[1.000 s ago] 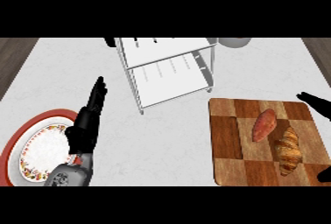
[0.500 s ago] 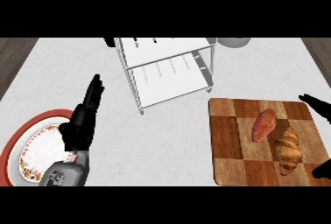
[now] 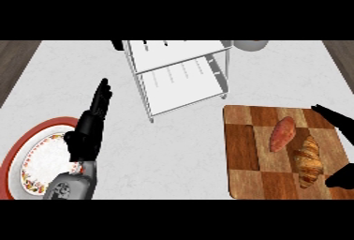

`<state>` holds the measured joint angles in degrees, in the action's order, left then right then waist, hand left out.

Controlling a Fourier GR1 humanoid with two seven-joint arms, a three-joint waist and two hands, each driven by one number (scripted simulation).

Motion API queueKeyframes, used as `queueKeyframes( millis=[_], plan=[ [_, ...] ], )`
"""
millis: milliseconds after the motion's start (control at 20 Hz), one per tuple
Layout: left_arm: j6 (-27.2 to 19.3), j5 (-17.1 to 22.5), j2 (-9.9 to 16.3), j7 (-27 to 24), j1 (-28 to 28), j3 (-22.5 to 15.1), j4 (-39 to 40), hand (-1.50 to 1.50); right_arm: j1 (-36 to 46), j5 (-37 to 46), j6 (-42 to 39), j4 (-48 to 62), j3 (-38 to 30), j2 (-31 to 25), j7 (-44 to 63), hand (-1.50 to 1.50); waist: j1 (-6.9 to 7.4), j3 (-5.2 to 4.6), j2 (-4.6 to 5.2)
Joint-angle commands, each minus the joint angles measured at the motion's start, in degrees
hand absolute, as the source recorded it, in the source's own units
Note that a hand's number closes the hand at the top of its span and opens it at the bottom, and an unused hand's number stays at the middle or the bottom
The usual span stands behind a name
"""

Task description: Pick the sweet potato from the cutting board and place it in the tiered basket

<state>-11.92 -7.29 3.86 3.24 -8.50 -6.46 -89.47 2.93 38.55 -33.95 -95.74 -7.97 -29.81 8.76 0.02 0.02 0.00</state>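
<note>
The white tiered basket (image 3: 181, 75) holds nothing visible; its top is cut off. The checkered cutting board (image 3: 242, 154) carries the sweet potato (image 3: 282, 134), beside a croissant (image 3: 308, 161). The left hand (image 3: 88, 130) rests released beside a red-rimmed plate (image 3: 15, 154). The right hand (image 3: 336, 117) is largely out of frame, its state indeterminate.

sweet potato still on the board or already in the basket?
On the board. The sweet potato lies on the cutting board beside the croissant; neither hand holds it. The tiered basket shelves show nothing on them.
</note>
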Motion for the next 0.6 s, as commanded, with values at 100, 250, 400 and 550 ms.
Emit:
queueKeyframes(
  millis=[100,250,400,550],
  plan=[
    [1.1,0.4,-1.0,-3.1,-2.9,2.5,4.9,0.0,1.6,2.5,0.9,4.8,-0.4,1.6,-4.6,-1.5,-0.07,-0.02,0.03],
    [0.3,-1.9,-1.6,0.3,-0.3,0.3,-0.2,0.0,2.5,2.7,-1.9,-1.3,1.2,5.3,1.9,-1.5,0.01,-0.02,-0.02],
    [3.0,0.1,0.3,0.3,1.5,2.2,-1.2,0.0,2.3,4.3,1.2,7.1,0.0,3.2,-5.6,-1.5,0.09,-0.01,0.0],
    [-0.1,-3.1,-2.7,-0.7,-0.3,0.5,1.1,0.0,3.8,3.1,-3.4,4.5,-1.0,4.1,-1.4,-1.5,-0.05,-0.02,-0.01]
  ],
)
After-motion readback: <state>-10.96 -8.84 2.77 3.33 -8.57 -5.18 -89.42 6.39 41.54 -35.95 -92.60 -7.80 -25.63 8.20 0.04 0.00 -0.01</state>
